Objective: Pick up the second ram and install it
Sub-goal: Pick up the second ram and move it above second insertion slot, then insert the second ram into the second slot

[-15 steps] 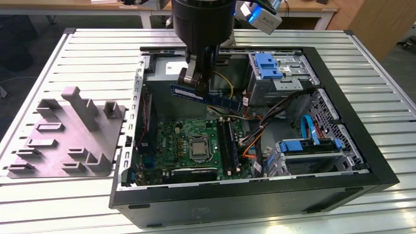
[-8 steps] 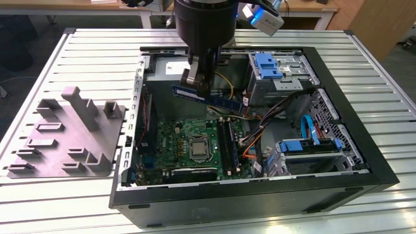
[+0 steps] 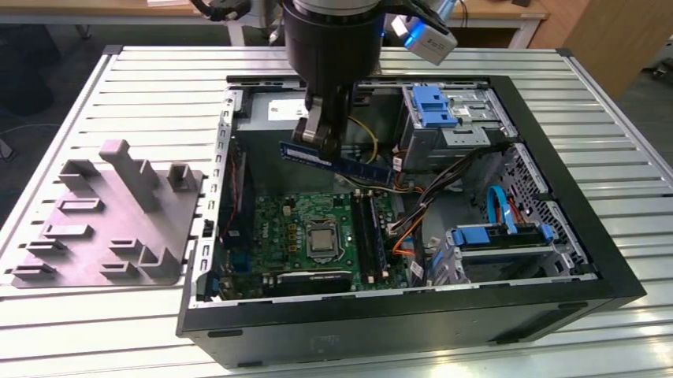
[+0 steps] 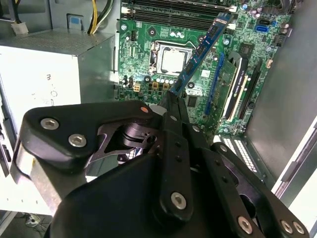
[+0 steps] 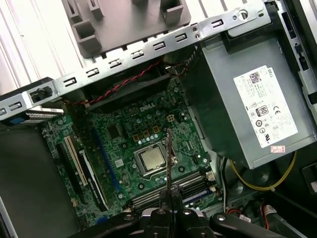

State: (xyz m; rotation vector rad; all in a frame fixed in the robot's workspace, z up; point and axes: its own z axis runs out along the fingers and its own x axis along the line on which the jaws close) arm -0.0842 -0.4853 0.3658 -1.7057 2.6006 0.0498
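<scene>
Overhead, we are watching the gripper carrying the second ram. Its two fingers are pinching the stick's flat faces near the middle. The stick is hanging tilted inside the open computer case, above the green motherboard, and is touching nothing but the fingers.

We are seeing a narrow well of open room around it. The grey power supply is standing close on the exterior view's left. The drive cage with its blue bracket and a bundle of cables are crowding in from the exterior view's right. The long black memory slots are lying on the board just beside the processor socket, well below the stick.

In the second wrist view the ram is running out from the gripper across the board. In the first wrist view it is showing edge-on as a thin dark line above the gripper.

A white label on the power supply is carrying dense print and symbols, with a small red-edged sticker at one corner. White lettering is also showing on the board.

Outside the case, a grey fixture plate is lying on the slatted metal table, well apart from the gripper.
</scene>
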